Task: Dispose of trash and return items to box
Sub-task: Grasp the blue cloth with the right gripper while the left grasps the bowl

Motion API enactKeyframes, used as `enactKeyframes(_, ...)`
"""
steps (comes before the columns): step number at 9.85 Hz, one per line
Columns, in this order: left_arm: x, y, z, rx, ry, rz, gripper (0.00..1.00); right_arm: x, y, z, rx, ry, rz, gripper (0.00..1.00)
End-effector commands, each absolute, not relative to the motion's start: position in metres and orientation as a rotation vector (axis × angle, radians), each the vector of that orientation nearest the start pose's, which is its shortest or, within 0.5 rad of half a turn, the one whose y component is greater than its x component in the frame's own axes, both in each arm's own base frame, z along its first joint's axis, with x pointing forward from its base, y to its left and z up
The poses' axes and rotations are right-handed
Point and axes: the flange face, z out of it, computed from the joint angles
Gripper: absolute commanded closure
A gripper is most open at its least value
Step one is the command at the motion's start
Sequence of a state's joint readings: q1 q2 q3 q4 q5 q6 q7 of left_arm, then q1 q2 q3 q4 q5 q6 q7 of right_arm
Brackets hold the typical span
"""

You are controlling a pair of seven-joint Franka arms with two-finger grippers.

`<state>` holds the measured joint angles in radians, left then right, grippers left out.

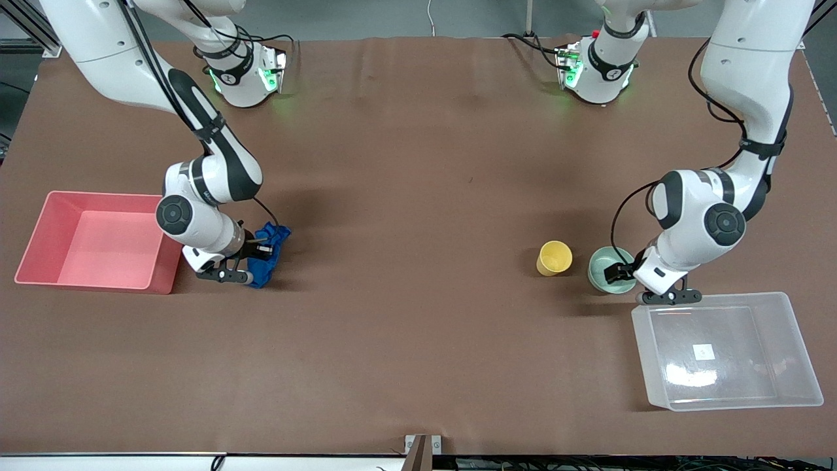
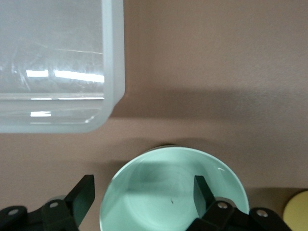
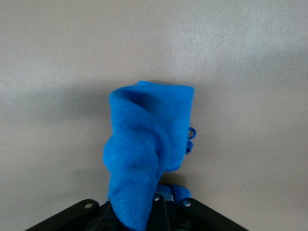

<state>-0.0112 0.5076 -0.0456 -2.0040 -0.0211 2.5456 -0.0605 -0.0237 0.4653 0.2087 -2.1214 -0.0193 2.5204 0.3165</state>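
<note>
- Two arms low in the front view: right gripper [image 1: 252, 252] clamps the blue cloth [image 1: 268, 252] just beside the pink bin [image 1: 39, 243]; left gripper [image 1: 621, 269] sits at the green bowl [image 1: 605, 268], between the yellow cup [image 1: 554, 258] and the clear tub [image 1: 794, 340].
- Left wrist view: fingers [image 2: 83, 197] spread wide, straddling the bowl's [image 2: 159, 192] rim; tub [image 2: 113, 57] corner near.
- Right wrist view: cloth [image 3: 144, 144] pinched in the jaws.

Soft blue cloth [image 3: 144, 154] between the right fingers [image 3: 163, 204]; smooth glossy bowl [image 2: 159, 192]; clear shiny plastic box [image 1: 726, 353]; matt brown desk [image 1: 418, 196].
</note>
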Motion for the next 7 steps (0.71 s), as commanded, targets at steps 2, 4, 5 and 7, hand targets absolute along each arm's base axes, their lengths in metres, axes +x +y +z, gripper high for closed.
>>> enactKeyframes(2,0.602,-0.027,0.181,-3.169,-0.032,-0.023,0.78,0.580,0.112,0.251,-3.088,0.257,0.204,0.99)
enactKeyframes(4,0.603,-0.028,0.184,-3.169,-0.027,-0.033,0.98,0.586,0.093,0.332,-3.118,0.258,0.257,0.99)
enactKeyframes(5,0.603,-0.028,0.185,-3.169,-0.027,-0.030,1.00,0.582,0.073,0.370,-3.133,0.197,0.262,0.99)
enactKeyframes(7,0.604,-0.027,0.190,-3.169,0.007,-0.038,1.00,0.569,0.001,0.424,-3.151,0.148,0.254,0.99)
